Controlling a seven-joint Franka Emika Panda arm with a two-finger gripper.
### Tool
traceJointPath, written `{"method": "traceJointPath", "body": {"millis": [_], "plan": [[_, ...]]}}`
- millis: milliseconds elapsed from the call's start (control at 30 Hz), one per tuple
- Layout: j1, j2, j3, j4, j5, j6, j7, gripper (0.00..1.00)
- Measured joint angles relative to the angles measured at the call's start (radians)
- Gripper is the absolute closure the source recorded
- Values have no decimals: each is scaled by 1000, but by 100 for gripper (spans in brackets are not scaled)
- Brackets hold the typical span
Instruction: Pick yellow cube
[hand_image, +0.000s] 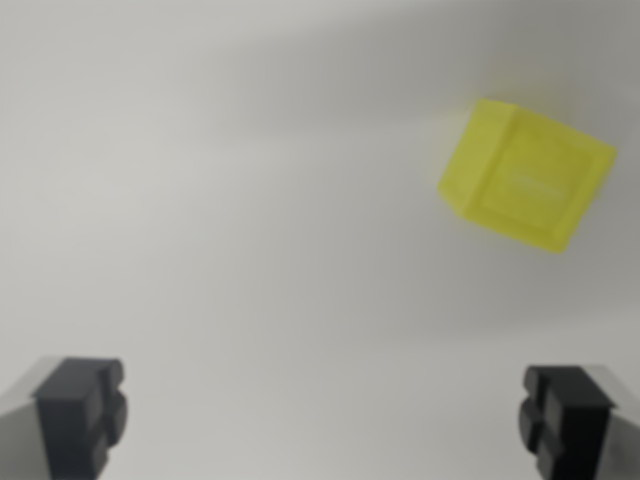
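A pale surface (250, 250) fills the wrist view. The cube (527, 175) is seen upper right, turned askew, blurred. It is judged light, rigid, smooth; opposite flat faces should be taken. The gripper (325, 420) is spread wide, empty, its fingers (80, 410) cut off below.

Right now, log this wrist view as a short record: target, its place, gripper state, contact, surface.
target: yellow cube, blurred, seen corner-on
place: upper part of the wrist view's right, resting on the surface
gripper: gripper open, one finger at each lower corner of the view
fingers: dark pads, nothing between them
contact: none; the cube lies apart from both fingers, above and toward the right one
surface: plain pale grey tabletop, no other object visible
task status: cube not yet grasped
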Motion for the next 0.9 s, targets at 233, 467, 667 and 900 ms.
{"method": "traceJointPath", "body": {"millis": [233,467,667,900], "plan": [[-16,21,0,-5,0,29,17,0],[-32,43,0,-9,1,58,34,0],[-46,63,0,-11,1,82,49,0],[-62,87,0,-11,2,110,66,0]]}}
